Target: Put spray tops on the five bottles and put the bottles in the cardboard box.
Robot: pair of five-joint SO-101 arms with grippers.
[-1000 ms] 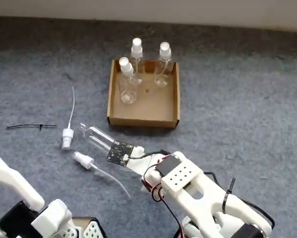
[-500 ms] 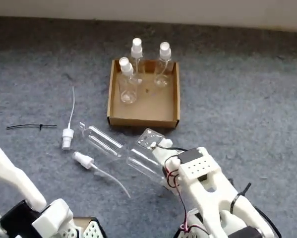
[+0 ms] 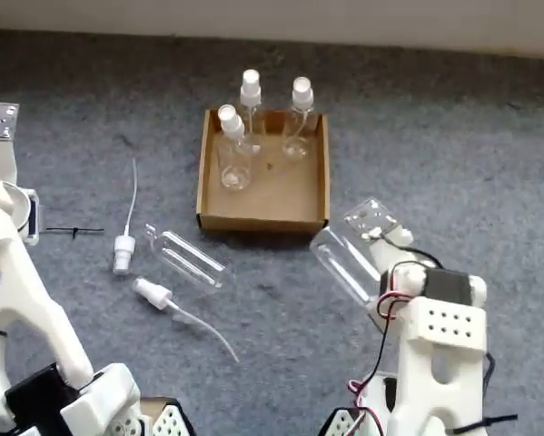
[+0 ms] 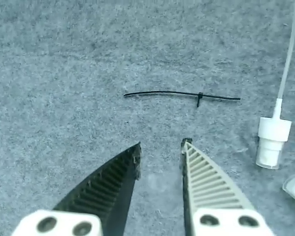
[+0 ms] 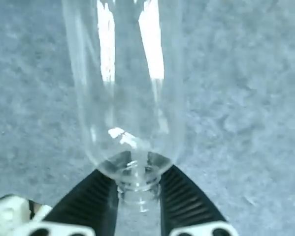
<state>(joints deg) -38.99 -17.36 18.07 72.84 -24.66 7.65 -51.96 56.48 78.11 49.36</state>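
Clamping the bottle (image 3: 342, 257) neck, your right gripper (image 5: 139, 189) aims it boxward — spray top (image 4: 273, 140) nearer your part-open left gripper (image 4: 159, 147)

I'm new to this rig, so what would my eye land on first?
The right gripper holds a clear capless bottle by its neck beside the cardboard box. Three capped bottles stand in the box; another bare bottle and two spray tops lie on the carpet nearby.

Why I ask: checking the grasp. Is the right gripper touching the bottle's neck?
Touching. The right wrist view shows the right gripper shut on the clear bottle, both fingers pressed against its neck.
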